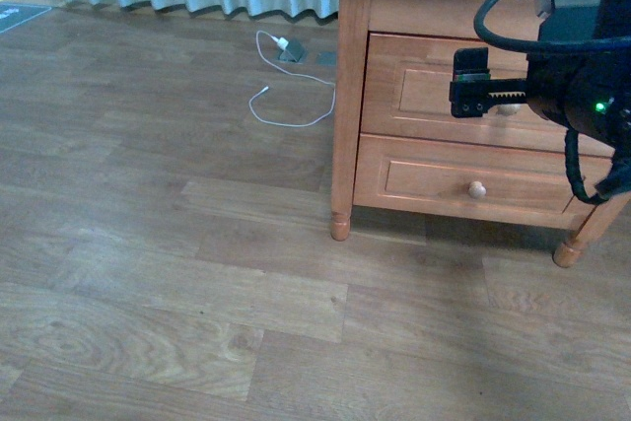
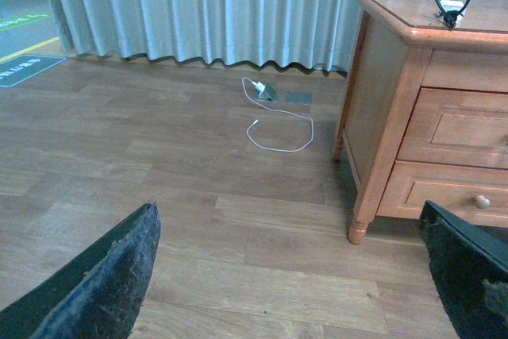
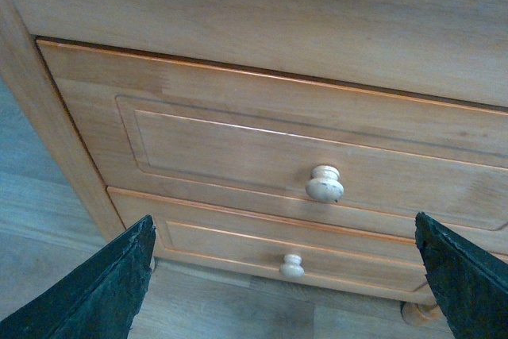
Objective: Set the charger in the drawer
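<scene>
Right hand (image 3: 282, 220) spread before the shut drawer (image 3: 238, 140).
Charger (image 2: 450, 12) lies on the cabinet (image 2: 389, 109) top, above the hand and untouched; the hand faces the drawer's knob (image 3: 325, 183).

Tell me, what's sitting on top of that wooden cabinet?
A small white charger with a looping black cable sits on the cabinet top. The rest of the top runs out of frame, so anything there is unseen.

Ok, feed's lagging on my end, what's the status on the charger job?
Both open: left hand empty, right hand facing the knob, no contact. Upper drawer shut, charger on cabinet top. Nothing between hand and knob.
</scene>
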